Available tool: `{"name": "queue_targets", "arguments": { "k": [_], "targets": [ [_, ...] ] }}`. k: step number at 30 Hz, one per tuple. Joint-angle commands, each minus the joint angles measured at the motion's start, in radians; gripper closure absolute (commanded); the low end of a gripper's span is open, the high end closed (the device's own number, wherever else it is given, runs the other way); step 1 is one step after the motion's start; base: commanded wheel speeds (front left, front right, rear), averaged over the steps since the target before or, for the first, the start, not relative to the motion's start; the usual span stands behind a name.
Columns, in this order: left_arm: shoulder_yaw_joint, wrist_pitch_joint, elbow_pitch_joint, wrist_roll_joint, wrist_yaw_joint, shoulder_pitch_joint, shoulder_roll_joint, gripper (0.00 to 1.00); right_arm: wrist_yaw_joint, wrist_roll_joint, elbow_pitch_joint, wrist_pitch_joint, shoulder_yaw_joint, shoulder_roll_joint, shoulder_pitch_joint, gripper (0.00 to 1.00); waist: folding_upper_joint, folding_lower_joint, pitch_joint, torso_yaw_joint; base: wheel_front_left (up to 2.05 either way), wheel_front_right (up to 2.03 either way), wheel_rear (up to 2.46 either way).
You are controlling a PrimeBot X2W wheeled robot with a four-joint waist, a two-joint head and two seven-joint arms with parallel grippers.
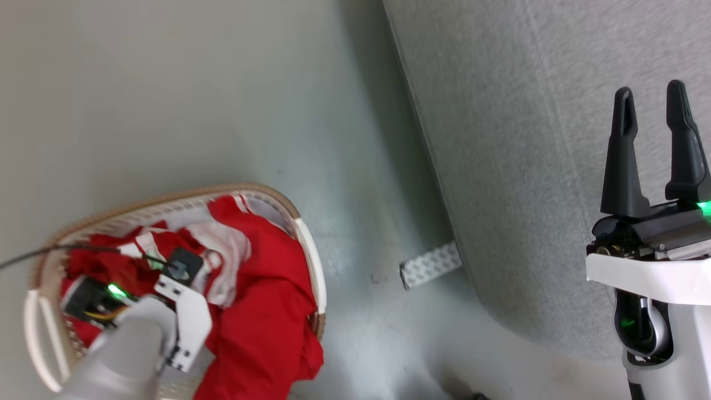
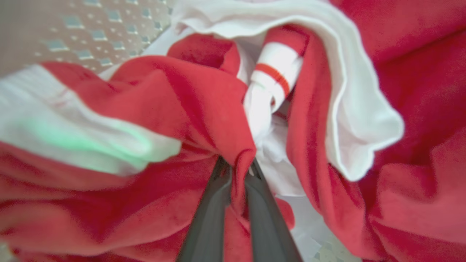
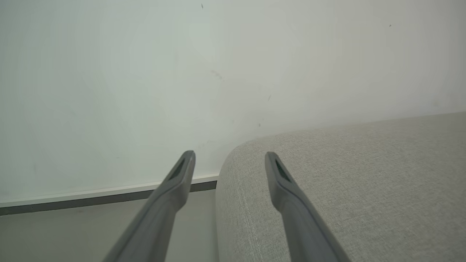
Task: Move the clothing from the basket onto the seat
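Two dark fingers of the left claw (image 2: pixel 238 169) pinch a fold of the clothing (image 2: pixel 204 109), closed narrow with red fabric squeezed between their tips. Around that grip the garment lies crumpled, red folds mixed with white panels and a white cuff (image 2: pixel 273 76) with thin red stripes. It sits heaped inside the basket (image 1: pixel 312 261), and one red part drapes over the rim on the side nearest the robot. The basket stands on the floor (image 1: pixel 194 83), apart from the seat (image 1: pixel 527 166), and a pale patterned strip (image 1: pixel 430 265) lies on the floor between them, reaching the seat's base. Above the seat's rounded corner the right claw (image 1: pixel 650 89) hovers with its fingers wide apart, holding nothing. Beyond that corner a pale wall (image 3: pixel 145 72) meets the floor at a dark skirting line (image 3: pixel 91 203)
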Motion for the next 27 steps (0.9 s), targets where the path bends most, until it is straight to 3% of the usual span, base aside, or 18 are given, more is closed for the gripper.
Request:
{"name": "queue_targets", "arguments": {
  "k": [1,6,17,27],
  "targets": [
    [0.012,-0.026,0.001,-0.027,0.004,0.027,-0.018,1.00,-0.002,-0.019,0.010,0.000,-0.006,0.001,0.006,0.00,0.0000,-0.0001,-0.075,0.030,0.00,0.00,0.00],
    [0.031,-0.092,-0.001,-0.065,-0.001,0.072,-0.059,1.00,-0.002,-0.045,0.028,0.000,-0.004,0.001,0.031,0.00,0.0000,-0.0001,-0.186,0.072,0.00,0.00,0.00],
    [0.069,-0.219,-0.049,-0.178,-0.040,0.202,-0.180,1.00,-0.002,-0.098,0.080,0.000,-0.007,-0.028,0.129,0.00,0.0000,-0.0001,-0.496,0.231,0.00,0.00,0.00],
    [0.063,-0.230,-0.277,-0.268,-0.057,0.323,-0.198,1.00,-0.002,-0.087,0.108,0.000,-0.004,-0.052,0.227,0.00,0.0000,-0.0001,-0.679,0.347,0.00,0.00,0.00]
  ]
}}
